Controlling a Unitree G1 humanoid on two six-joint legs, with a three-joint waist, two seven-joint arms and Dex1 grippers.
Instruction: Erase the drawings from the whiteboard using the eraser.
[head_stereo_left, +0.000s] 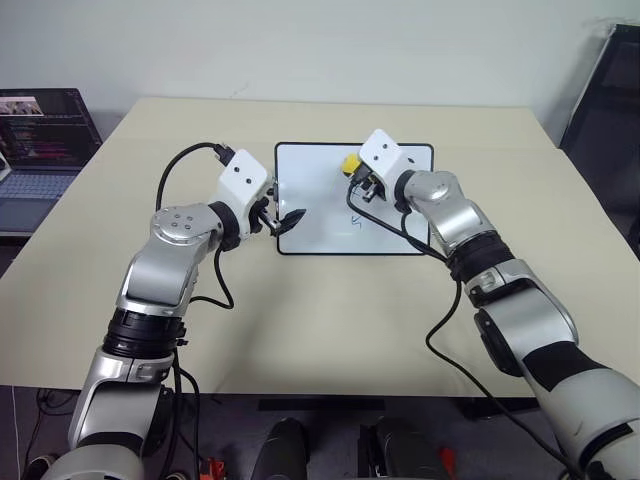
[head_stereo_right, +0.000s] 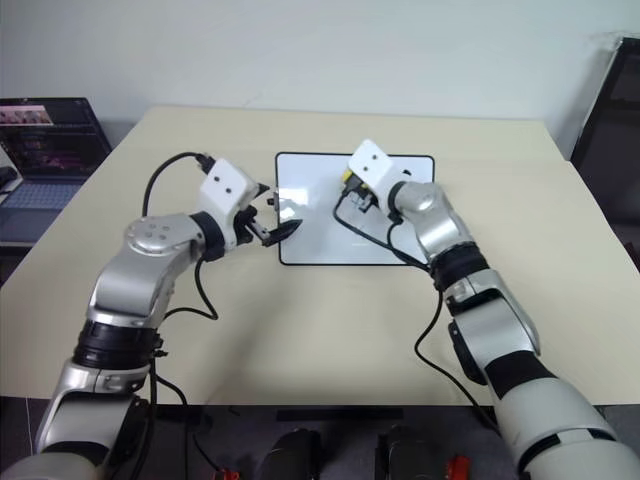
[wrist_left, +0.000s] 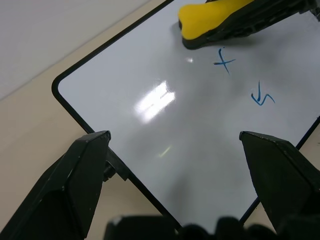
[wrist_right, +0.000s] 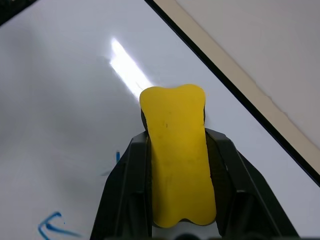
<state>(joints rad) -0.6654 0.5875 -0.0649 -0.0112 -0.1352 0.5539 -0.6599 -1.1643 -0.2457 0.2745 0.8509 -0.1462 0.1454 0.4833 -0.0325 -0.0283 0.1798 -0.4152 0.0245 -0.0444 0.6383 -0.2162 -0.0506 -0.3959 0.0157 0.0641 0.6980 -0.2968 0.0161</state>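
Eraser (wrist_right: 177, 155), a smooth yellow waisted block with black underside, is clamped between the right gripper (wrist_right: 179, 150) jaws over the glossy black-framed whiteboard (head_stereo_left: 320, 200) on the beige table (head_stereo_left: 330, 310). Two thin blue drawings (wrist_left: 245, 80) lie beside it. Left gripper (wrist_left: 182, 150) jaws are spread wide, straddling the board's near left edge.

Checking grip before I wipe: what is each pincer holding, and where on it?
The right pincer clamps the eraser by its long sides, near its rear half. The left pincer is open over the whiteboard edge, holding nothing.
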